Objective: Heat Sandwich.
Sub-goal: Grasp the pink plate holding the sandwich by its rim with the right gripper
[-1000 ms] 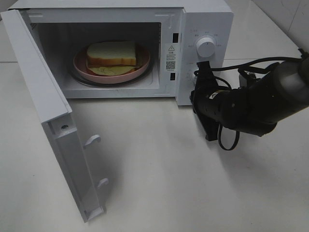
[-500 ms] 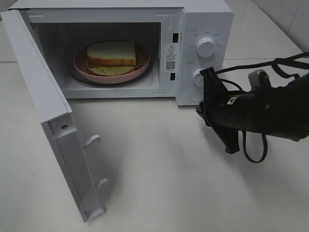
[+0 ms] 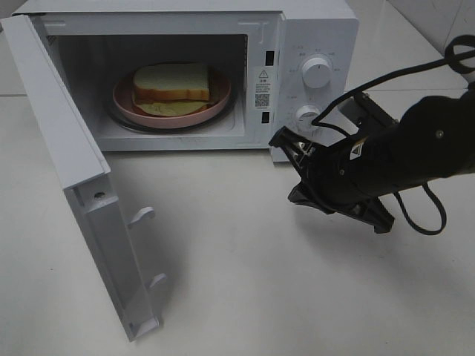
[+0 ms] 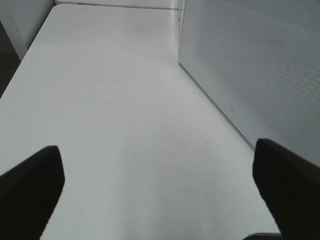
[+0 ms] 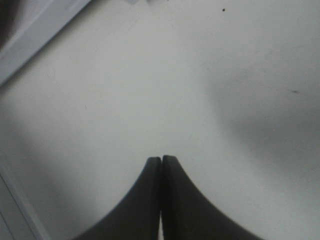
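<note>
White microwave [image 3: 312, 30], pink plate [image 3: 178, 121], sandwich [image 3: 172, 81] white with tan crust, yellow-green filling; black right gripper [image 5: 161, 159] over off-white counter [image 3: 260, 282].

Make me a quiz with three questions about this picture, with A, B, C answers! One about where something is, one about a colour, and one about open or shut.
1. Where at the microwave is the sandwich?
A. on top of it
B. inside it
C. beside it

2. What colour is the plate under the sandwich?
A. pink
B. blue
C. black

3. How is the microwave's door?
A. shut
B. taken off
C. swung wide open

Answers:
1 B, the sandwich sits inside the microwave.
2 A, a pink rim shows around the sandwich.
3 C, the door stands far out to the left, so you can see right in.
</note>
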Tool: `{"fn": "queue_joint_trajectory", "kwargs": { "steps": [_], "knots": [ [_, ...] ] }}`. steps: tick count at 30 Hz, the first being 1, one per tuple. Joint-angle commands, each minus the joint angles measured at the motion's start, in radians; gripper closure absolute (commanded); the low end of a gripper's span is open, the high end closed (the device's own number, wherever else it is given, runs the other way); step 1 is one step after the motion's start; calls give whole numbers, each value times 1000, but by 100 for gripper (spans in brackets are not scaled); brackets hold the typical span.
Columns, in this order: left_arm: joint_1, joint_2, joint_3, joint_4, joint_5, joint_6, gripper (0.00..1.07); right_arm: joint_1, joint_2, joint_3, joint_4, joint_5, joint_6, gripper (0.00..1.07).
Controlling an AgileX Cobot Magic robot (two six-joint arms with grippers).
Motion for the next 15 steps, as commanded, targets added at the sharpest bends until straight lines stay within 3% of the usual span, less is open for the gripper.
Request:
{"fn": "queue_joint_trajectory", "kwargs": {
  "steps": [1, 15],
  "knots": [
    [-1, -16, 2, 0, -14, 1, 9, 0, -18, -68, -31, 163, -186, 104],
    [-1, -16, 2, 0, -14, 1, 9, 0, -18, -221, -31, 537, -877, 101]
  ]
}}
